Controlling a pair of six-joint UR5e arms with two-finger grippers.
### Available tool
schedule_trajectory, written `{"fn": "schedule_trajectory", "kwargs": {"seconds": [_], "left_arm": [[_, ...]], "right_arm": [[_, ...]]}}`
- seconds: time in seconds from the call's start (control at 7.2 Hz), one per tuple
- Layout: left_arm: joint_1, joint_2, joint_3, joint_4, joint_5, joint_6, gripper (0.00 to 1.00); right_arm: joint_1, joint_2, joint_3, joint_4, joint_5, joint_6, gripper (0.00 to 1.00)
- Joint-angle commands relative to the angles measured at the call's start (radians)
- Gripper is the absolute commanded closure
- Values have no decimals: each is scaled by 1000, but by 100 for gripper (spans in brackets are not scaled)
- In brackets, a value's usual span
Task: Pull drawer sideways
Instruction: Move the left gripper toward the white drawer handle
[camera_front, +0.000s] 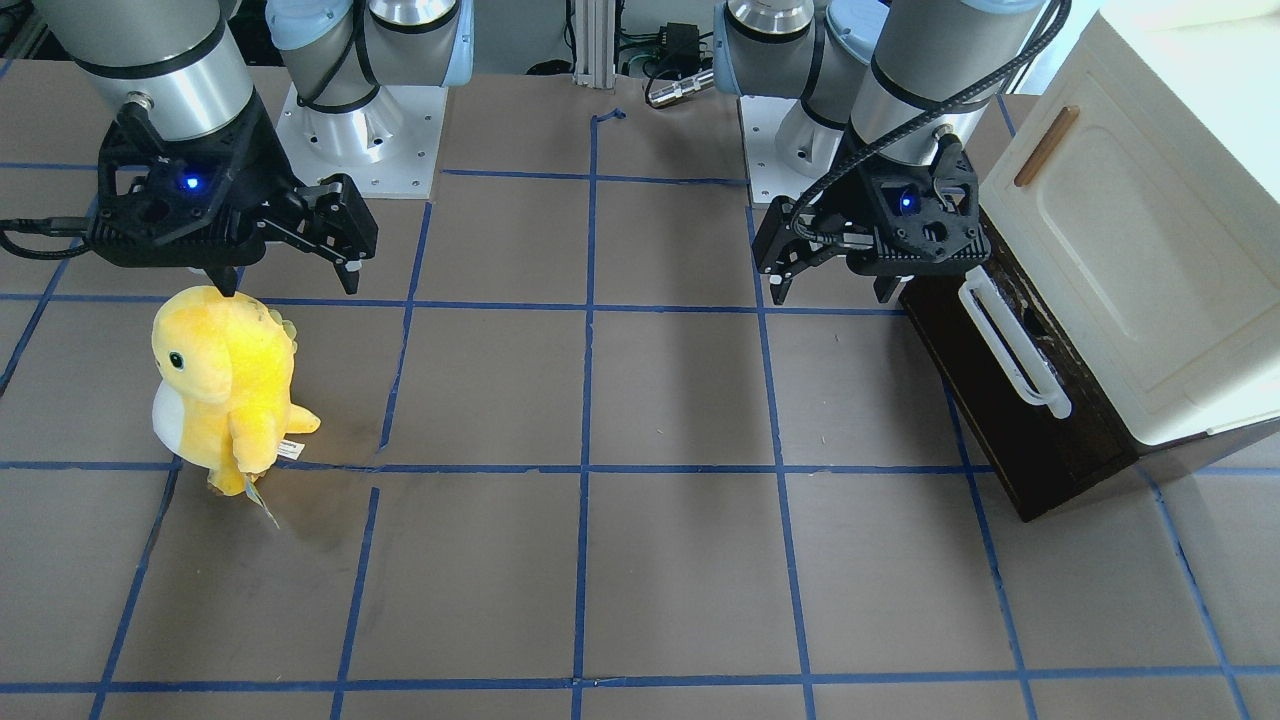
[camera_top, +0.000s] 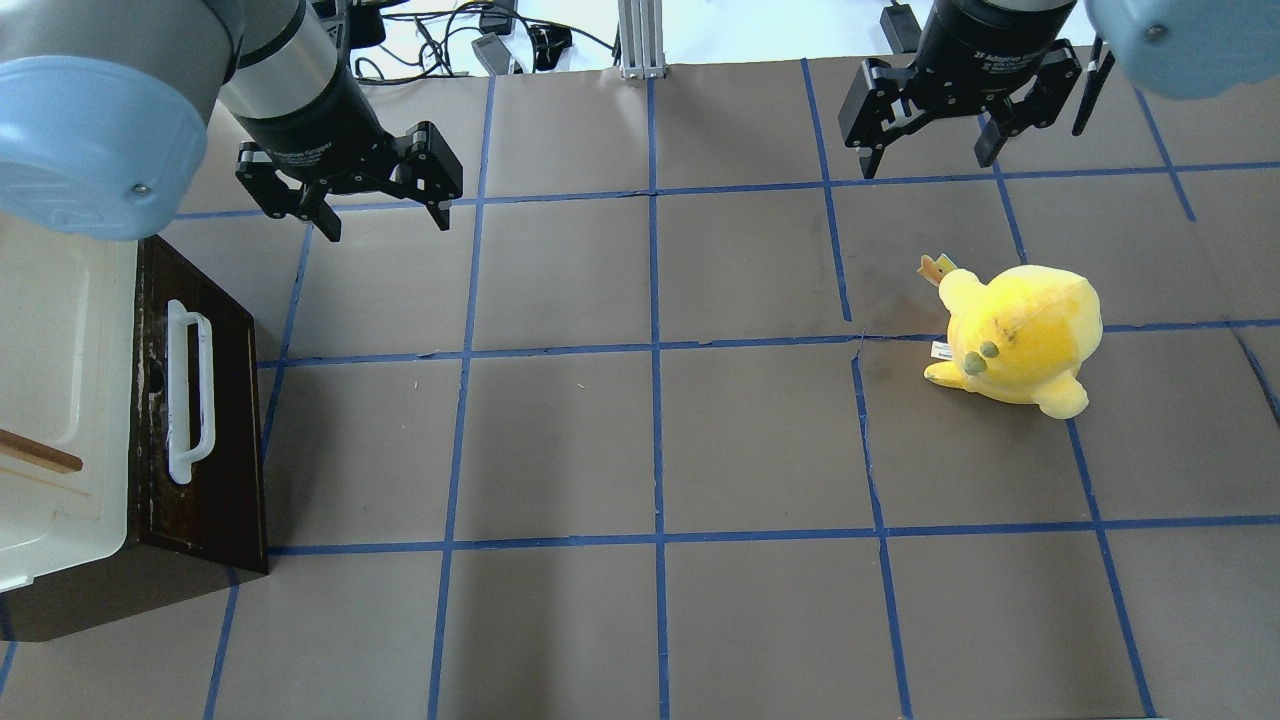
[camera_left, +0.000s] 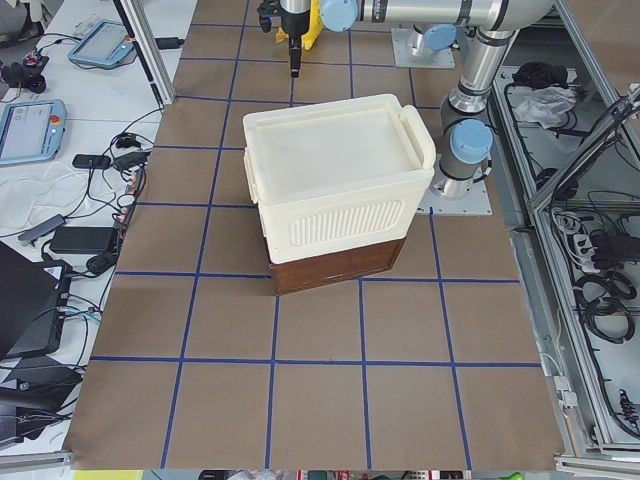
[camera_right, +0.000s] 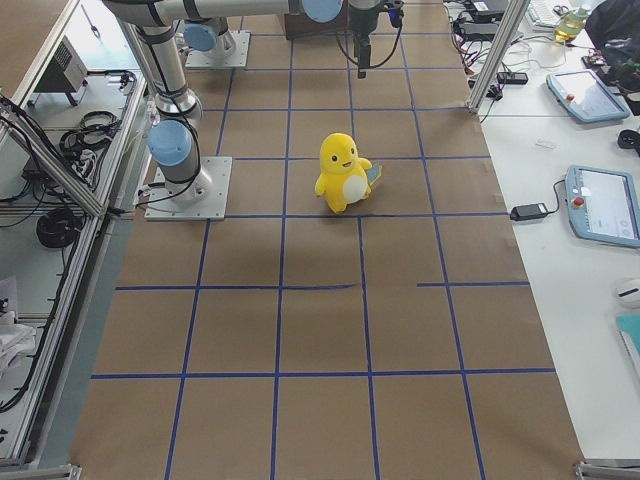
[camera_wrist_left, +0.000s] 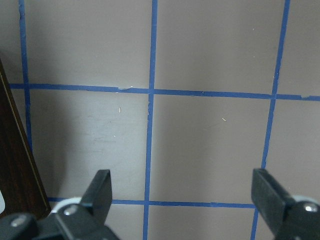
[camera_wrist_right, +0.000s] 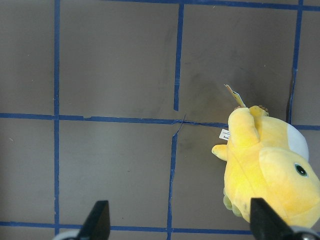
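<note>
The dark brown drawer (camera_front: 1040, 440) with its white bar handle (camera_front: 1012, 347) sits under a cream cabinet (camera_front: 1130, 230); none of its pale inside shows. In the overhead view the drawer (camera_top: 215, 470) is at the far left, and its edge shows in the left wrist view (camera_wrist_left: 12, 165). My left gripper (camera_front: 832, 292) is open and empty. It hangs above the table just beside the drawer's far corner, apart from the handle (camera_top: 188, 390). It also shows overhead (camera_top: 385, 222) and in its wrist view (camera_wrist_left: 182, 190). My right gripper (camera_front: 290, 285) is open and empty across the table (camera_top: 927, 165).
A yellow plush toy (camera_front: 225, 385) stands on the table below my right gripper; it also shows in the overhead view (camera_top: 1020, 340) and the right wrist view (camera_wrist_right: 270, 170). The cabinet door has a small brown wooden handle (camera_front: 1046, 146). Blue tape lines grid the brown table.
</note>
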Motion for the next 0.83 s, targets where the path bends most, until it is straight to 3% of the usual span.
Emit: {"fn": "schedule_trajectory", "kwargs": {"seconds": [0.0,0.69], "left_arm": [[0,0,0,1,1,0,0],[0,-35,9,14,11,-43,0]], "right_arm": [[0,0,0,0,0,0,0],[0,0,0,0,0,0,0]]}}
